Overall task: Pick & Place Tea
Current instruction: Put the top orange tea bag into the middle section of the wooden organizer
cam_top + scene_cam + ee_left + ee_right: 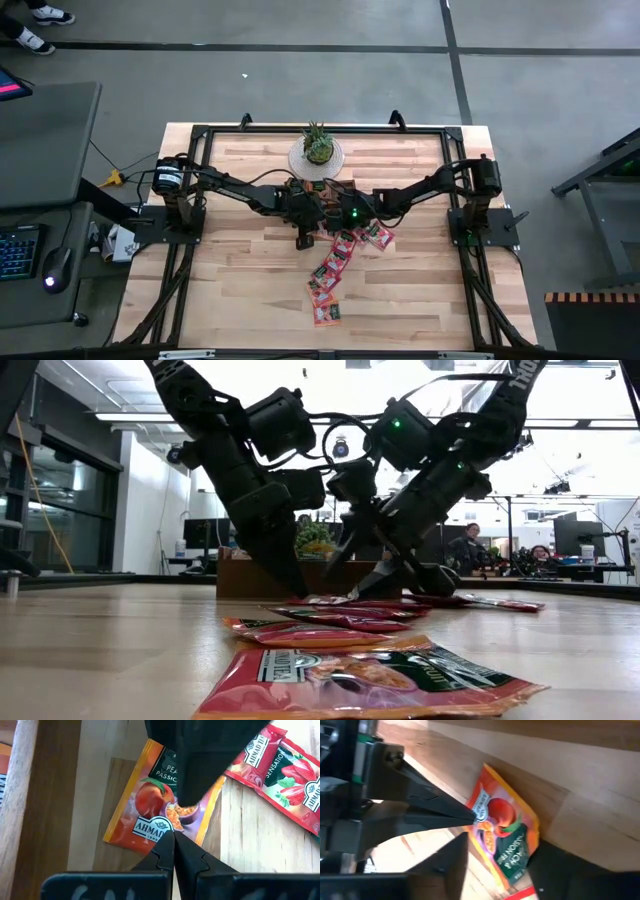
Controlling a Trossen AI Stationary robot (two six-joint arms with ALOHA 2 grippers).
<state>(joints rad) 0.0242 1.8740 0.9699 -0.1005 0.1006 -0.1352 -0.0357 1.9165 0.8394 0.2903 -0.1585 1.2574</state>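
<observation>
We see two matte black jointed arms, looped black cables, a green indicator light on the right arm, tapered dark fingers.

I see both grippers meeting mid-table over one tea sachet (160, 805), the left gripper (173, 840) touching its edge. More sachets (330, 280) trail toward the front edge, and a potted plant (317, 146) sits behind.

The peach tea sachet (155, 805) is showing "AHMAD" beside "PEA… PASSIO…". Beside the peach tea sachet, the strawberry tea sachet (280, 775) is reading "AHMAD TEA" and "SENSATIO…".
</observation>
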